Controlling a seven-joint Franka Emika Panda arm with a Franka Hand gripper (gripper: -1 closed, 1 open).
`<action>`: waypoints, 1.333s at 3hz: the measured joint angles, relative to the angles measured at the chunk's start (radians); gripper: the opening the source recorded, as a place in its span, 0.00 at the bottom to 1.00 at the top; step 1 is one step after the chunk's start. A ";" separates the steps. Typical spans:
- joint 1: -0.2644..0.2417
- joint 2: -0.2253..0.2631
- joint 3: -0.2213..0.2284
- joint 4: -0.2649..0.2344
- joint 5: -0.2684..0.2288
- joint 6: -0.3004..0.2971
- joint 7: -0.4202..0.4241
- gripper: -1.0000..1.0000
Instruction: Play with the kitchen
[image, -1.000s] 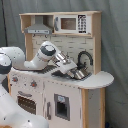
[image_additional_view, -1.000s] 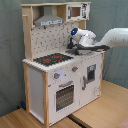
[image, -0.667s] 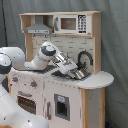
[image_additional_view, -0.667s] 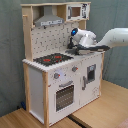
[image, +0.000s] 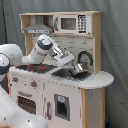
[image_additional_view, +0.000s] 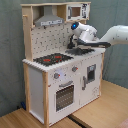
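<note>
End effector (image: 79, 69) low over smooth boxy white-and-wood kitchen (image_additional_view: 60, 80) sink

One kitchen (image: 60, 75), with one grey hood (image_additional_view: 48, 20) and one microwave (image: 73, 23) up top. On its counter (image: 102, 79): one black-red hob (image_additional_view: 52, 59) and one sink (image: 70, 74) with one black faucet (image: 86, 56). Below the counter: one oven door (image_additional_view: 64, 96). One robot arm (image_additional_view: 112, 37) reaches over the sink.

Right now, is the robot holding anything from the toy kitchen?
Yes, a small silver pot. The end effector is down at the kitchen's sink, beside the black faucet.
</note>
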 joint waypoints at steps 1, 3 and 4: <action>0.040 0.002 -0.012 0.076 0.013 -0.001 0.056 0.00; 0.096 0.001 0.006 0.181 0.151 0.036 0.158 0.00; 0.104 0.001 0.036 0.226 0.215 0.064 0.213 0.00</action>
